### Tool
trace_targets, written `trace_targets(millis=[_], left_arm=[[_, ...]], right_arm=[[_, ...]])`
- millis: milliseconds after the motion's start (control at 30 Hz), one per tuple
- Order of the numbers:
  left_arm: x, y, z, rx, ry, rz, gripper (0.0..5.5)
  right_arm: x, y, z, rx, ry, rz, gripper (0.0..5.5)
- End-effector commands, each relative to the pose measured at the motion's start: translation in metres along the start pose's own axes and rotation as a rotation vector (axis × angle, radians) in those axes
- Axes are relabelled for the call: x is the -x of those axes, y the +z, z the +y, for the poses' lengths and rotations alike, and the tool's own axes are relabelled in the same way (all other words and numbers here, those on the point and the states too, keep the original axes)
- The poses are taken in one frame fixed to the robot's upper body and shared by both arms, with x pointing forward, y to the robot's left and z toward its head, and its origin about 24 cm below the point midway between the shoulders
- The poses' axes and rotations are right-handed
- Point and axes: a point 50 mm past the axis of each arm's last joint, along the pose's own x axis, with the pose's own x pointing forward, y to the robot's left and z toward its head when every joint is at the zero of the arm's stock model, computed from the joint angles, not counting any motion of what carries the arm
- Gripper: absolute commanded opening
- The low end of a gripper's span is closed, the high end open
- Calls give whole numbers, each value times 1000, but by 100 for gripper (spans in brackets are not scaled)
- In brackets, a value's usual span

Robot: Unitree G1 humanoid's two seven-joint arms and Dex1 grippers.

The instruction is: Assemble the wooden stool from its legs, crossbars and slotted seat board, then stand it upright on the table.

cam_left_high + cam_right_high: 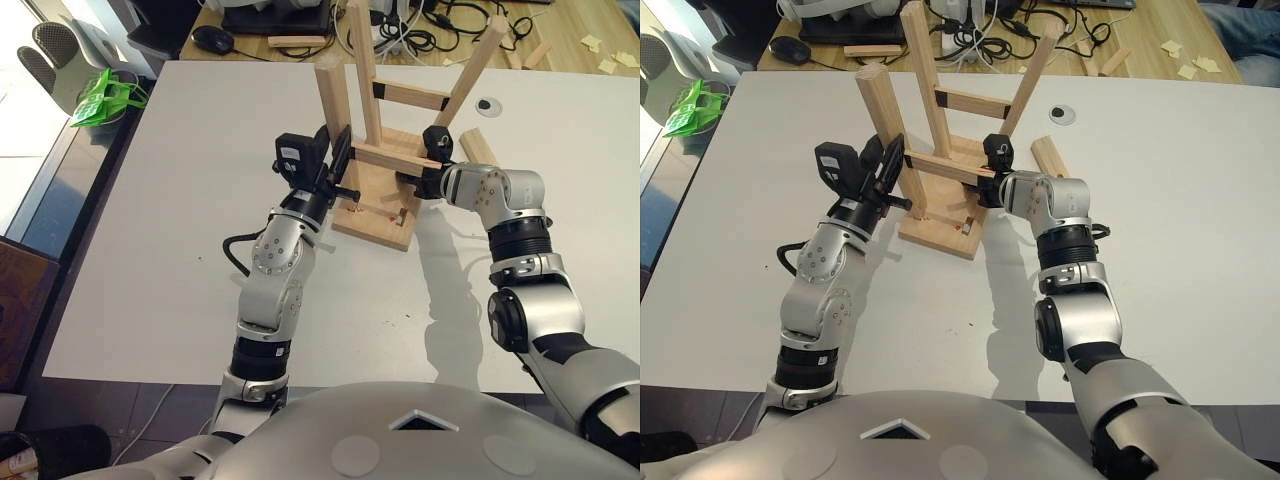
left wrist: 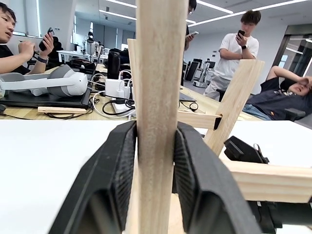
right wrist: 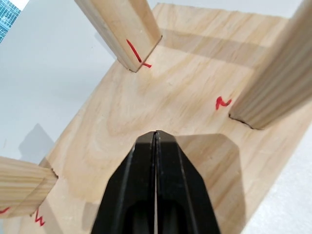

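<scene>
Stool (image 1: 392, 156): upside down on white worktop (image 1: 150, 260), seat board (image 3: 146, 97) lying flat, legs pointing up.
Left gripper (image 2: 155, 146): fingers pinching one upright leg (image 2: 156, 73).
Right gripper (image 3: 156, 136): fingers pressed together, holding nothing, above the seat board between the legs.
Loose wooden piece (image 1: 478, 147): just beside the stool.

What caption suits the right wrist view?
Shut right gripper points at seat board; three legs sit in red-marked slots.

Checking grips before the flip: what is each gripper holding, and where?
The left gripper clamps a stool leg in its lower half; the right gripper is shut on nothing.
</scene>
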Motion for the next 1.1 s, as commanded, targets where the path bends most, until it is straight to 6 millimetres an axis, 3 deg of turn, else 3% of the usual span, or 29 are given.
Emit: trace_targets(millis=[33,567,733,967,1100], left_arm=[[13,-28,-12,34,-101,209,104],[36,-41,-10,-20,-134,442,104],[37,-44,-10,-41,-149,487,104],[24,-39,-19,-196,-248,395,104],[18,-50,-15,-6,-149,500,104]], right_arm=[[-5,-24,-12,-17,-83,95,0],[-5,-35,-14,-5,-99,105,0],[-5,-36,-15,1,-105,105,0],[-6,-37,-13,2,-99,101,0],[-6,-36,-11,8,-98,98,0]])
